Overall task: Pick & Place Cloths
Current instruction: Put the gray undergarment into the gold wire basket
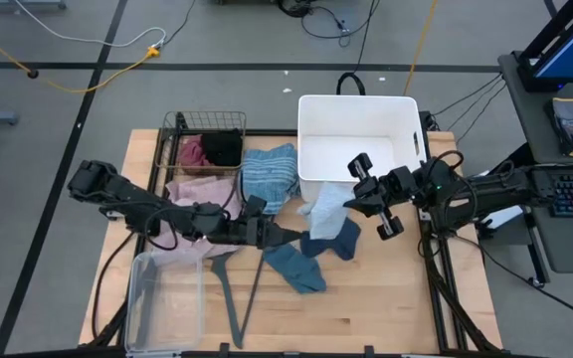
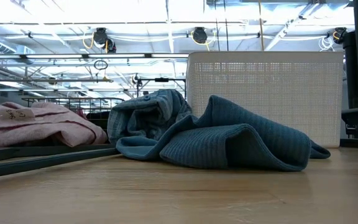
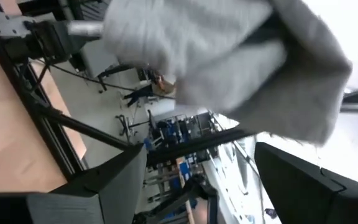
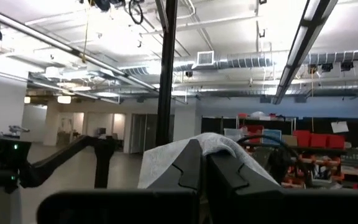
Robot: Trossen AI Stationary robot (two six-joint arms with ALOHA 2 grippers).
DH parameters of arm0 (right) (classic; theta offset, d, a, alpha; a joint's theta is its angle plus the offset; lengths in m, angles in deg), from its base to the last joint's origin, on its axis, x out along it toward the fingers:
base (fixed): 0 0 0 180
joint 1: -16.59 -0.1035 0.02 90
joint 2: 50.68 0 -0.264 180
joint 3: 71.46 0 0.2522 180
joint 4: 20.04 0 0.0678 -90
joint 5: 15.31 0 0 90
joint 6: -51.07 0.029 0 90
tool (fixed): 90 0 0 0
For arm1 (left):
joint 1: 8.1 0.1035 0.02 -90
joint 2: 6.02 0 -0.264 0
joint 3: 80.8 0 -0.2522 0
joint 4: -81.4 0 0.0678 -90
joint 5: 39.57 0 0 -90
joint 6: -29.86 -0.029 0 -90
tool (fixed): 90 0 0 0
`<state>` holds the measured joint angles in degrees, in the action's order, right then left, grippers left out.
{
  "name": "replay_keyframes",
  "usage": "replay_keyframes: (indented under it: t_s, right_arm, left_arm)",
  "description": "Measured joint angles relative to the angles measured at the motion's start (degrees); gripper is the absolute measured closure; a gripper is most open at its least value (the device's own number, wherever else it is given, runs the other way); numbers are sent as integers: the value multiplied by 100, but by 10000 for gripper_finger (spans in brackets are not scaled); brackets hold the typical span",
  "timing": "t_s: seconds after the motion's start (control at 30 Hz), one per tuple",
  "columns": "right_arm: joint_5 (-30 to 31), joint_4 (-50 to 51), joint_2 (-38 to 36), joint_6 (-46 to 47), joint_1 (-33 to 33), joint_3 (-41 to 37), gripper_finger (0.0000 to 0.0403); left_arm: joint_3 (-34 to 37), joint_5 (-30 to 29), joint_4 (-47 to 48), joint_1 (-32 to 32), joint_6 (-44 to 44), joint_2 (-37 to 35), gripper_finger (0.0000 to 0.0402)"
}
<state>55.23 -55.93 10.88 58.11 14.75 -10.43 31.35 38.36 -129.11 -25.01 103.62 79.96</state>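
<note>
Jaws of the left gripper stood wide apart at the centre of the high view, holding nothing, their tips just beside a pale grey-blue cloth. That cloth hung from the right gripper, whose jaws were pinched shut on it at the lower edge of the white basket. A teal cloth lay on the wooden surface below centre, a navy piece beside it. Left of the basket lay a blue striped towel, and a pink checked shirt further left.

At surface height, the teal cloth filled the middle, the pink checked shirt at left, the white basket behind.

From the left wrist, the pale grey-blue cloth hung across the upper frame, above the spread fingers.

From the right wrist, the same cloth sat clamped at lower centre.
</note>
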Motion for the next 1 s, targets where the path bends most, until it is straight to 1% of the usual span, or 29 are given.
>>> replay_keyframes:
  t_s: [0.1, 0.2, 0.43, 0.67, 0.87, 1.0]
  right_arm:
    - [4, 14, 105, -26, 0, 0, 403]
    - [11, 12, 198, -27, 0, 0, 403]
    - [13, -221, 307, -93, 0, 0, 403]
    - [13, -239, 427, -169, 0, 0, 403]
    - [-11, -234, 783, 154, -31, 2, 403]
    - [-30, -225, 944, 425, -80, 2, 403]
  left_arm:
    - [0, 4, -156, 115, 59, 0, 96]
    - [0, 164, -407, 199, 154, 0, 96]
    - [0, 210, -398, 297, 225, 0, 96]
    - [0, 218, -394, 480, 298, 0, 96]
    - [0, 313, -402, 653, 329, 0, 96]
    - [0, 397, -576, 705, 302, 0, 96]
